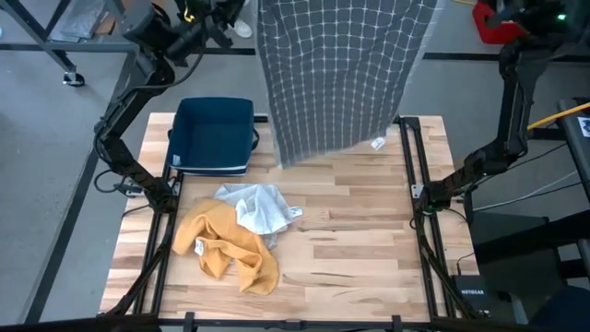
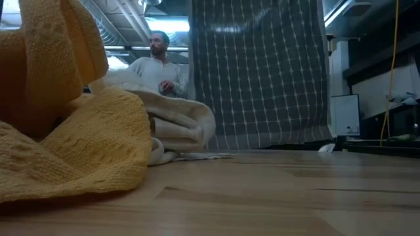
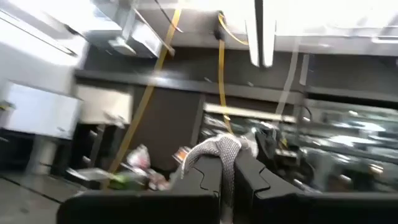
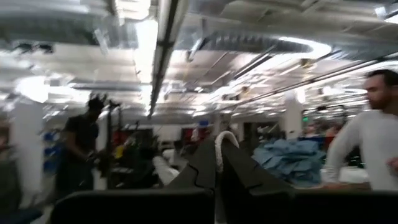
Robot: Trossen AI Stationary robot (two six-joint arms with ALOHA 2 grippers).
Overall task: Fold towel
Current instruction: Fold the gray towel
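the left gripper [image 3: 227, 186] has its fingers pinched narrow on a corner of the dark grey towel with a white grid pattern [image 1: 336, 69], a bunch of the weave poking up between them. the right gripper [image 4: 217, 177] is likewise clamped thin on a pale rolled edge, which i take to be the opposite corner. both arms are raised high at the far side, left arm at far left, right arm at far right, so the towel hangs as a flat sheet between them. its bottom hem dangles at the far edge of the wooden counter [image 1: 350, 240], a small white tag at its lower right corner.

what could go wrong, in my judgement: each hold is only on a small corner, so a sharp swing could pull the cloth free and drop it. the hem could also drag over the dark blue rectangular bin [image 1: 214, 134] at far left, or land on the cloth pile and fold crooked.

count: one hanging grid towel, one crumpled mustard-yellow knit towel [image 1: 226, 244] at near left, one crumpled white-grey cloth [image 1: 258, 207] touching it, one bin, two arms. one person [image 2: 159, 65] shows beyond the counter in the low view; the right wrist view shows two.
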